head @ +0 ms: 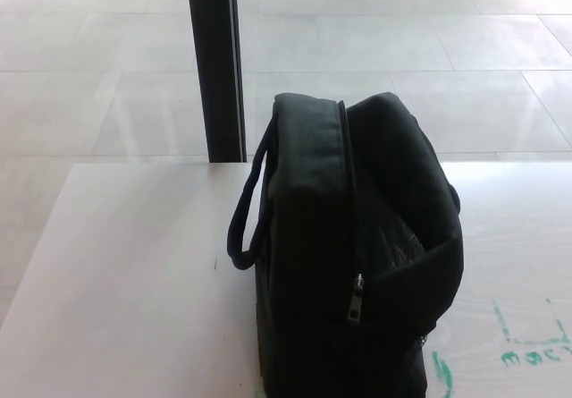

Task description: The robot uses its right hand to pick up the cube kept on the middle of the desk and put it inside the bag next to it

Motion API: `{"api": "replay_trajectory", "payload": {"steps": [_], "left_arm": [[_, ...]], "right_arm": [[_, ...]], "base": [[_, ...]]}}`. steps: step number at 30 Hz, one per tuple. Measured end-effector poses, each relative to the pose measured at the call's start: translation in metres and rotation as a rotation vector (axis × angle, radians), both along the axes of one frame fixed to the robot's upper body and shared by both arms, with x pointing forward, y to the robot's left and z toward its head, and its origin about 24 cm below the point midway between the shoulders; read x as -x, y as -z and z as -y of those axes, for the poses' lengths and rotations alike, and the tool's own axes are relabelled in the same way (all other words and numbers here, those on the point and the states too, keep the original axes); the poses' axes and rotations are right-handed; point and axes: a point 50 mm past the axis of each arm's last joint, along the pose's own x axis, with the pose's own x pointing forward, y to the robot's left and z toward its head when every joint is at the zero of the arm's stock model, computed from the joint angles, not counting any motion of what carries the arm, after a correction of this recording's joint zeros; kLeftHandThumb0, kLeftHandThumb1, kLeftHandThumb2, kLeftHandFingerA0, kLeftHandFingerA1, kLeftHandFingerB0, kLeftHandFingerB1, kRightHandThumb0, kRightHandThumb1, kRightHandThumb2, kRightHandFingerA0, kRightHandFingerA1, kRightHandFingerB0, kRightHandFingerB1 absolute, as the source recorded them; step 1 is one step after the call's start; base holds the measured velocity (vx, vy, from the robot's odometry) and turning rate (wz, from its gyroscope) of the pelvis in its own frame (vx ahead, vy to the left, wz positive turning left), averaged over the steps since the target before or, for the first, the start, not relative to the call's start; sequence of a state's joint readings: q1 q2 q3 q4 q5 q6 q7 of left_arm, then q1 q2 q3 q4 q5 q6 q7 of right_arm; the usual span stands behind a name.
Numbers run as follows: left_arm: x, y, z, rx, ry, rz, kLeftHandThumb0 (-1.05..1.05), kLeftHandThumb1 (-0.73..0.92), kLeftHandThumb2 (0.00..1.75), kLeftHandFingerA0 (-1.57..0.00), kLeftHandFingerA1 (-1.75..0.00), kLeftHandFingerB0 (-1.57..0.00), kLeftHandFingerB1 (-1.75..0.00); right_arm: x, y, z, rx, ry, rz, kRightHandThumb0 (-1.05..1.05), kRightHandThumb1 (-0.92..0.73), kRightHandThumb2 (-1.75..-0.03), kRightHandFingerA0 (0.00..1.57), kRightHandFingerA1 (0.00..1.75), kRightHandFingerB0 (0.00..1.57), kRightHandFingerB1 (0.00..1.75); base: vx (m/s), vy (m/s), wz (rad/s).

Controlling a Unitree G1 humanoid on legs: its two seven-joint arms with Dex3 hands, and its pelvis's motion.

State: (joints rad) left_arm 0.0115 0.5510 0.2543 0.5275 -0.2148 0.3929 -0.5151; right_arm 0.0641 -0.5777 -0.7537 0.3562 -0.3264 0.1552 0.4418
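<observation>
A black fabric bag point(349, 255) stands upright on the white desk point(125, 291), filling the middle and lower part of the head view. Its carry handle point(243, 219) loops out to the left, and a metal zip pull point(357, 298) hangs down its front. The bag's right side gapes open, showing a mesh lining point(402, 241). No cube shows anywhere in the view. Neither of my hands is in the picture.
A black vertical post point(214, 63) rises behind the desk's far edge, over a pale tiled floor point(429, 49). Green marker scribbles point(527, 349) mark the desk at the lower right. The desk's left edge runs diagonally near the picture's left side.
</observation>
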Motion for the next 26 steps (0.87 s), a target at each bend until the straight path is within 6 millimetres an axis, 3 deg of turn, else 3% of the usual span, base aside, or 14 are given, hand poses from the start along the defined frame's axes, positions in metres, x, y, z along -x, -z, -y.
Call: {"api": "replay_trajectory", "payload": {"steps": [3, 4, 5, 6, 7, 13, 15, 16, 17, 18, 19, 21, 22, 26], "left_arm": [[0.0, 0.0, 0.0, 0.0, -0.001, -0.001, -0.63, 0.54, 0.57, -0.45, -0.62, -0.46, -0.53], [0.001, 0.0, 0.0, 0.0, -0.001, -0.002, -0.62, 0.56, 0.57, -0.46, -0.6, -0.45, -0.51], [0.001, 0.0, 0.0, 0.0, -0.002, -0.002, -0.61, 0.56, 0.57, -0.46, -0.6, -0.45, -0.51], [0.001, 0.001, 0.0, 0.0, -0.003, -0.003, -0.6, 0.57, 0.57, -0.46, -0.61, -0.45, -0.52], [0.002, 0.001, -0.001, 0.0, -0.003, -0.004, -0.6, 0.56, 0.57, -0.45, -0.61, -0.45, -0.53], [0.006, 0.003, -0.001, 0.002, -0.009, -0.016, -0.6, 0.56, 0.57, -0.45, -0.61, -0.45, -0.52], [0.008, 0.005, -0.002, 0.003, -0.012, -0.025, -0.59, 0.4, 0.86, -0.45, -0.67, -0.36, -0.59], [0.01, 0.006, -0.002, 0.004, -0.015, -0.03, -0.59, 0.4, 0.86, -0.45, -0.67, -0.36, -0.59], [0.01, 0.006, -0.002, 0.004, -0.015, -0.031, -0.59, 0.4, 0.85, -0.44, -0.67, -0.36, -0.59], [0.012, 0.007, -0.003, 0.004, -0.018, -0.036, -0.59, 0.41, 0.85, -0.44, -0.67, -0.36, -0.59], [0.013, 0.007, -0.003, 0.005, -0.02, -0.038, -0.59, 0.41, 0.86, -0.45, -0.67, -0.37, -0.59], [0.015, 0.008, -0.004, 0.005, -0.023, -0.042, -0.59, 0.41, 0.86, -0.45, -0.67, -0.37, -0.59], [0.016, 0.008, -0.004, 0.006, -0.023, -0.045, -0.59, 0.56, 0.57, -0.46, -0.62, -0.44, -0.52], [0.017, 0.008, -0.005, 0.005, -0.022, -0.05, -0.6, 0.58, 0.56, -0.46, -0.6, -0.43, -0.5]], "right_arm": [[0.012, 0.017, 0.006, -0.043, 0.079, -0.008, -0.6, -0.72, -0.61, 0.43, 0.91, 0.28, 0.59], [0.014, 0.021, 0.007, -0.053, 0.095, -0.011, -0.62, -0.57, -0.96, 0.44, 0.78, 0.27, 0.62], [0.018, 0.028, 0.007, -0.069, 0.116, -0.019, -0.6, -0.72, -0.62, 0.41, 0.77, 0.26, 0.58], [0.022, 0.037, 0.007, -0.086, 0.138, -0.028, -0.63, -0.57, -0.96, 0.46, 0.73, 0.24, 0.6], [0.025, 0.043, 0.007, -0.098, 0.153, -0.038, -0.64, -0.74, -0.62, 0.4, 0.74, 0.24, 0.59], [0.042, 0.088, -0.005, -0.152, 0.205, -0.141, -0.68, -0.74, -0.62, 0.18, 0.75, 0.19, 0.63], [0.046, 0.098, -0.009, -0.155, 0.208, -0.175, -0.67, -0.68, -0.63, 0.46, 1.22, 0.22, 0.61], [0.048, 0.102, -0.01, -0.153, 0.21, -0.184, -0.67, -0.71, -0.64, 0.52, 1.27, 0.23, 0.65], [0.048, 0.102, -0.01, -0.152, 0.212, -0.186, -0.71, -0.56, -0.98, 0.69, 1.1, 0.23, 0.63], [0.049, 0.106, -0.011, -0.146, 0.217, -0.193, -0.66, -0.71, -0.62, 0.59, 1.2, 0.24, 0.65], [0.05, 0.108, -0.012, -0.141, 0.219, -0.195, -0.67, -0.55, -0.99, 0.73, 1.02, 0.25, 0.65], [0.051, 0.112, -0.013, -0.133, 0.226, -0.192, -0.67, -0.55, -0.99, 0.73, 1.02, 0.25, 0.65], [0.051, 0.113, -0.013, -0.129, 0.231, -0.186, -0.65, -0.71, -0.61, 0.49, 0.94, 0.26, 0.65], [0.05, 0.115, -0.015, -0.123, 0.232, -0.17, -0.61, -0.7, -0.61, 0.53, 0.96, 0.3, 0.65]], "base": [[0.0, 0.0, 0.0], [0.0, 0.0, 0.0], [0.0, 0.0, 0.0], [0.0, 0.0, 0.0], [0.0, 0.0, 0.0], [0.0, 0.0, 0.0], [0.0, 0.0, 0.0], [0.0, 0.0, 0.0], [0.0, 0.0, 0.0], [0.0, 0.0, 0.0], [0.0, 0.0, 0.0], [0.0, 0.0, 0.0], [0.0, 0.0, 0.0], [0.0, 0.0, 0.0]]}}
